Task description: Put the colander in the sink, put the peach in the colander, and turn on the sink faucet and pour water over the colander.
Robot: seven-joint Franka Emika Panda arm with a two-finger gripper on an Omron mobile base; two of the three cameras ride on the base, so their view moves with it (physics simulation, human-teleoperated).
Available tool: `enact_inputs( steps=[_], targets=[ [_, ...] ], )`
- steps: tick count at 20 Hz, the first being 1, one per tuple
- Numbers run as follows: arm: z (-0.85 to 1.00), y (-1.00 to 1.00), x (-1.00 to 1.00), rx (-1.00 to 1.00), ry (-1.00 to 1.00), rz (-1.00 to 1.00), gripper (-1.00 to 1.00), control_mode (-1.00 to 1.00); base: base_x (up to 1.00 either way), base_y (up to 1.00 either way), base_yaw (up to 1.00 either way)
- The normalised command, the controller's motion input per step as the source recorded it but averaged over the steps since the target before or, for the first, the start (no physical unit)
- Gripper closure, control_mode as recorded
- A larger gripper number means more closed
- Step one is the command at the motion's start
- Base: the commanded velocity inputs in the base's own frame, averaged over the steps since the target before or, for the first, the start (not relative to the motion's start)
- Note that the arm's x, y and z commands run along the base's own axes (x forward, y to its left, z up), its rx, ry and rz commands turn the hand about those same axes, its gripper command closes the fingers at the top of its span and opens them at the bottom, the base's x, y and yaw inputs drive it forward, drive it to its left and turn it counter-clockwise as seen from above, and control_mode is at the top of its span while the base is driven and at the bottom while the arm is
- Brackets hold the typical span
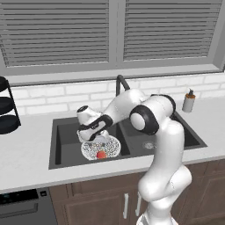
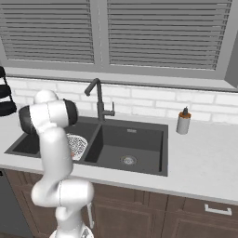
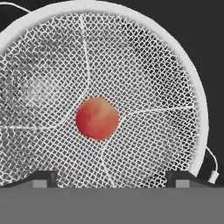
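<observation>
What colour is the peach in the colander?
Red-orange, clearest in the hand view: peach, white mesh colander.

A black tiered rack is seen at the far left of the light counter, against the white brick backsplash. A small soap bottle with an orange-brown top is stood upright on the counter near the backsplash, at the right. Closed grey window blinds are set above a grey sill. Brown wooden cabinet doors with pale handles are noted below the counter. A dark appliance front is partly seen at lower left.
</observation>
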Motion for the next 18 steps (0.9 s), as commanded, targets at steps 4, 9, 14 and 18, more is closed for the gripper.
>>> enact_inputs(
  steps=[4,9,14,18],
  targets=[
    [1.00,0.00,-0.25,0.14,-0.26,0.08,-1.00,-1.00,0.00,0.00,0.00],
    [1.00,0.00,-0.01,0.19,-0.10,0.07,-1.00,-1.00,0.00,0.00,0.00],
    [1.00,-0.01,-0.05,0.18,0.00,0.04,-1.00,-1.00,0.00,0.00,0.00],
    [1.00,0.00,-0.05,0.12,0.01,0.02,-1.00,-1.00,0.00,0.00,0.00]
  ],
)
